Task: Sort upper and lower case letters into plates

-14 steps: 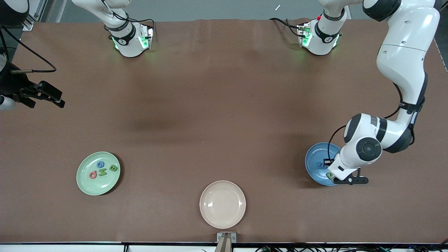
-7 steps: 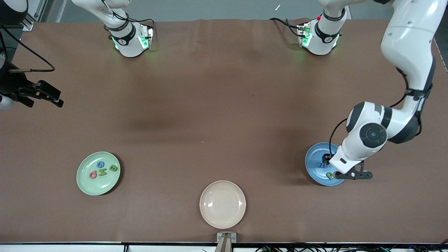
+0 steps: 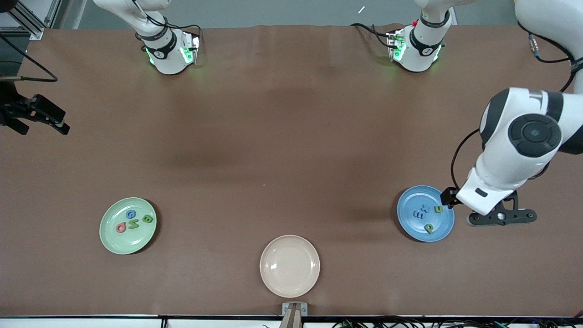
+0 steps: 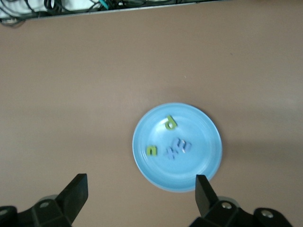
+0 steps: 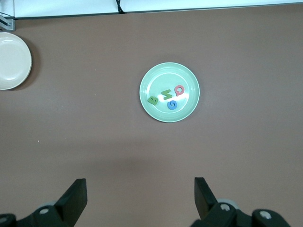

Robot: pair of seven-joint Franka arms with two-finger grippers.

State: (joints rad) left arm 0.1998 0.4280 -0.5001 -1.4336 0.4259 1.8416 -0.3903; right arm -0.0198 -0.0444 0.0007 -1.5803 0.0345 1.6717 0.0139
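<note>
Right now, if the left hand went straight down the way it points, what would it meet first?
Probably bare table close beside the blue plate. The open left hand hangs near that plate's rim, so depth leaves the rim possible.

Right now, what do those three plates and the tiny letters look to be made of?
The green plate, blue plate and cream plate: glossy, with soft highlights; plastic or glazed ceramic, I cannot tell. The letters: chunky, matte, probably foam or plastic.

The left gripper is hanging with its fingers spread wide above the brown surface, just off the rim of the blue plate, which is holding two green letters and two blue letters.
</note>
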